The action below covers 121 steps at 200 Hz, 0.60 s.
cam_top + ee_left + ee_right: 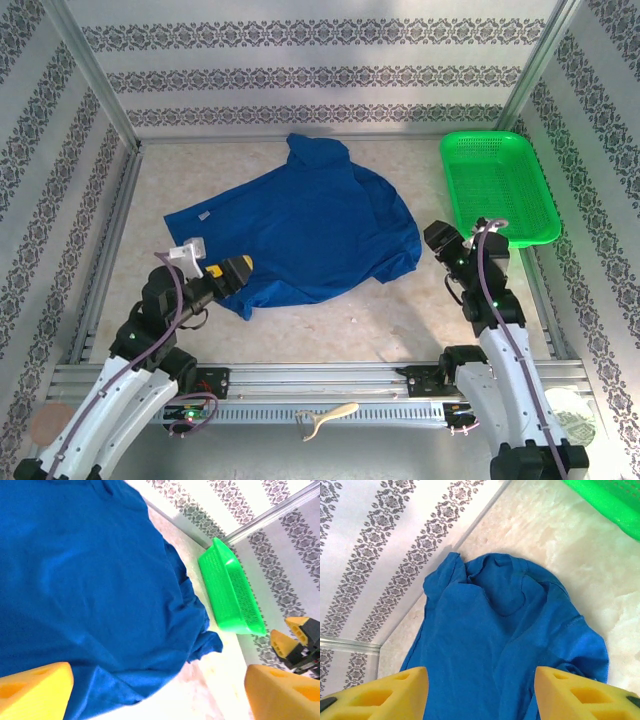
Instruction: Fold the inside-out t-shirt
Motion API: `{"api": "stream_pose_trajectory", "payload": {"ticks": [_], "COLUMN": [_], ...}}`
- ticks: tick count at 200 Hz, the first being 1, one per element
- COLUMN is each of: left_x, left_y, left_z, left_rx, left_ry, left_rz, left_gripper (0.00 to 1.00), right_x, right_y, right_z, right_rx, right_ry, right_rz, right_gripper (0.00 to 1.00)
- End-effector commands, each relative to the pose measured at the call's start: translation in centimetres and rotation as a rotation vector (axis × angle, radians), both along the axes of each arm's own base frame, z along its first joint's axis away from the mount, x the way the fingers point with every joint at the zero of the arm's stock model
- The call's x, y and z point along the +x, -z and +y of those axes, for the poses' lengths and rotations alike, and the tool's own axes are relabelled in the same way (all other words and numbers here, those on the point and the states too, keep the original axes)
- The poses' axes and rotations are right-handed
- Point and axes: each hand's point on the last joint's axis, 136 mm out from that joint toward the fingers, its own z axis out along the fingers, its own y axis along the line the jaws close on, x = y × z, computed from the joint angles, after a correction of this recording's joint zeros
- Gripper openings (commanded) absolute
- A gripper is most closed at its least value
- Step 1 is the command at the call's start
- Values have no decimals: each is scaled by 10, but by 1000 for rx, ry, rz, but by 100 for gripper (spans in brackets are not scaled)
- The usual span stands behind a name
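Note:
The inside-out t-shirt (305, 230) is royal blue and lies crumpled and partly spread across the middle of the table. A small white label (203, 215) shows near its left end. My left gripper (240, 272) hovers at the shirt's near-left edge. In the left wrist view the left gripper (160, 700) is open, its yellow fingers (32, 692) wide apart above the shirt (90, 580) with nothing between them. My right gripper (438, 242) sits just off the shirt's right edge. In the right wrist view the right gripper (480, 695) is open over the cloth (490, 640).
A green mesh basket (500, 185) stands at the back right, also seen from the left wrist (230, 600). Patterned walls and metal frame rails (110, 230) enclose the table. A pale hook-shaped object (325, 415) lies on the front rail.

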Motion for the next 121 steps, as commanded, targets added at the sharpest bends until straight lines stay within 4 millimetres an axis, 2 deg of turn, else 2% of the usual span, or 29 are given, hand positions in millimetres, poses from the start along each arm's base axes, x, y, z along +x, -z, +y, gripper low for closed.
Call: {"api": "stream_pose_trajectory", "payload": {"ticks": [1,8,25,43,68,92,121], "left_x": [34,51,97,142,181,191,176], "left_y": [11,14,35,58,97,131,171], "left_z": [-1,-4,-6,-4,3,7,24], "left_rx": [155,209,316,328,316,295,182], "left_ry": [-19,-12,5,12,8,24,-32], "left_rz": [25,40,123,202,320,432,563], "left_gripper": [93,94,94,95,95,95,95], "right_x": [9,15,31,46,63,72,64], "right_y": [31,33,40,53,85,122,172], "right_z": [19,28,54,81,106,114,97], "right_rx": [15,21,38,63,131,184,243], "right_ry": [-52,-75,-128,-168,-163,-100,73], "right_rz": [112,112,116,138,208,306,464], "right_gripper": [54,52,46,43,42,42,47]}}
